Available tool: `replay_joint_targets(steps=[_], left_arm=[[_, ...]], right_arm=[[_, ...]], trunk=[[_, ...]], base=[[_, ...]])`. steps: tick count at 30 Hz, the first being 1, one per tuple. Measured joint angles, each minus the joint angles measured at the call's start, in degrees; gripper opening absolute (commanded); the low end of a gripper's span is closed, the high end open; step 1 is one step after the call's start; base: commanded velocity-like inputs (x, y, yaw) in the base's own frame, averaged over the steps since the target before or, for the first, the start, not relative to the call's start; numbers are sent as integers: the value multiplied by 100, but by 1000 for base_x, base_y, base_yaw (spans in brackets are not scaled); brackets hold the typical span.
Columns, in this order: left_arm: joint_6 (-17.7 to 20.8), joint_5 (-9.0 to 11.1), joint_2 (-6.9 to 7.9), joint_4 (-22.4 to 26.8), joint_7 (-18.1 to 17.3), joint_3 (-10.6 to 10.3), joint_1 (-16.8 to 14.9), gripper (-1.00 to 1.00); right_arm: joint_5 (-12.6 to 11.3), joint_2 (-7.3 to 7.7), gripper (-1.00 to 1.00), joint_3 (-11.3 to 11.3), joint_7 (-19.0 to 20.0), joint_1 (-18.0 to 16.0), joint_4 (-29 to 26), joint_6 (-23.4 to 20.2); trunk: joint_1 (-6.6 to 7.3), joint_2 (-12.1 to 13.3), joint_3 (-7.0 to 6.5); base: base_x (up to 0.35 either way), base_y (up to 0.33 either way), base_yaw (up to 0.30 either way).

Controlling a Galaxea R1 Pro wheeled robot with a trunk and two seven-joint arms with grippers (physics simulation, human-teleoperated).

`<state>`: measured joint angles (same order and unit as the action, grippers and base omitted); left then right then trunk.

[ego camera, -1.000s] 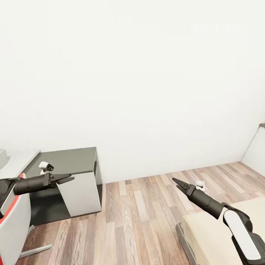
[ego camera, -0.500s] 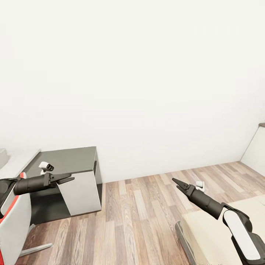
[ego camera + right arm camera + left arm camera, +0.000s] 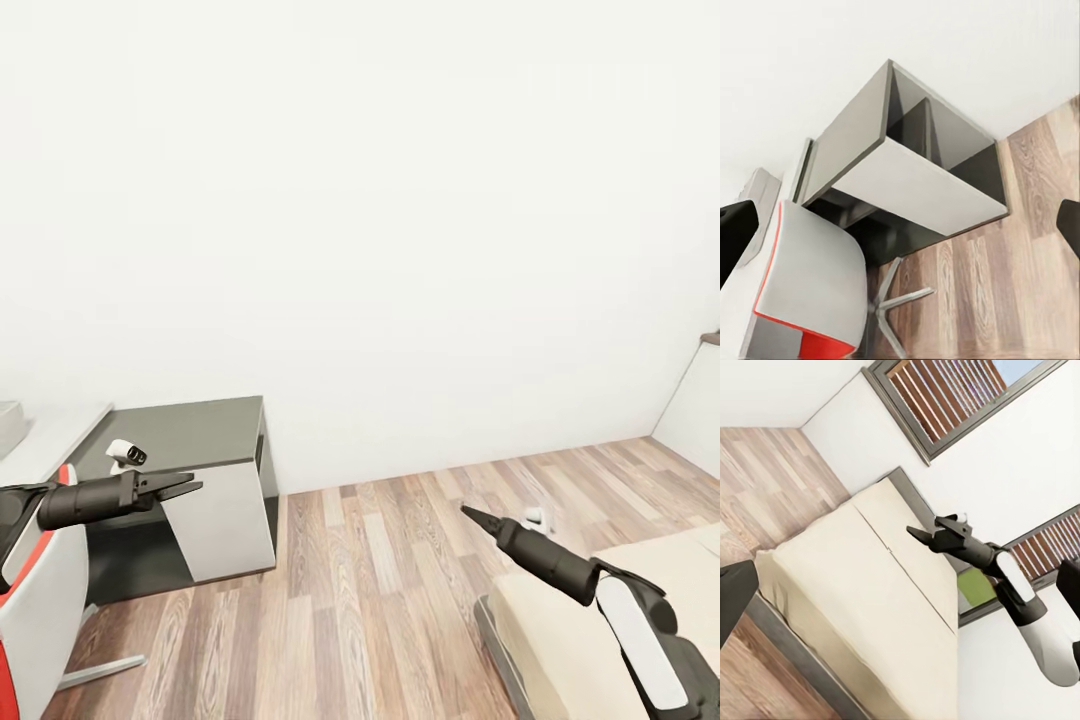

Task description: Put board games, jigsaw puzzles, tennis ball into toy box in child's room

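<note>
Both hands are spread and empty, left hand (image 3: 182, 487) hovering by the desk (image 3: 55, 440) where what may be the toy box (image 3: 8, 425) peeks in, right hand (image 3: 468, 512) just dipped toward the bed (image 3: 560, 620), so board games look next.

1. I'm looking at a plain white wall (image 3: 400, 200).
2. The floor (image 3: 380, 600) is brown wood plank, streaked light and dark.
3. The table (image 3: 180, 435) has a dark grey top and a pale slanted panel.
4. The bed (image 3: 862, 592) has a beige mattress and a grey frame.
5. The chair (image 3: 802, 285) is light grey, edged red.
6. My grippers are near black: left gripper (image 3: 185, 487), right gripper (image 3: 468, 513).
</note>
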<state>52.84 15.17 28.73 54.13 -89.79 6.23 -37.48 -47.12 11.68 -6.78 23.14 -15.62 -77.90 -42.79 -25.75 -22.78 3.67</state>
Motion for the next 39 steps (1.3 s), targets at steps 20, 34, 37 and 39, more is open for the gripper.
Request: replay_joint_targets(steps=[20,34,37,39], left_arm=[[-11,-4,0,-7,0,3,1,100],[-10,-4,0,-7,0,4,1,100],[-10,-4,0,-7,0,4,1,100],[-10,-4,0,-8,0,1,1,100]], right_arm=[[119,-7,100,11,-88,3,163,23],[110,-7,100,11,-88,-13,235,23],[110,-7,100,11,-88,-26,284,24],[112,-7,100,11,-89,-34,302,24]], trunk=[[0,0,38],[0,0,151],[0,0,176],[0,0,192]], base=[[-23,0,31],[-53,0,139],[-35,0,143],[-74,0,143]])
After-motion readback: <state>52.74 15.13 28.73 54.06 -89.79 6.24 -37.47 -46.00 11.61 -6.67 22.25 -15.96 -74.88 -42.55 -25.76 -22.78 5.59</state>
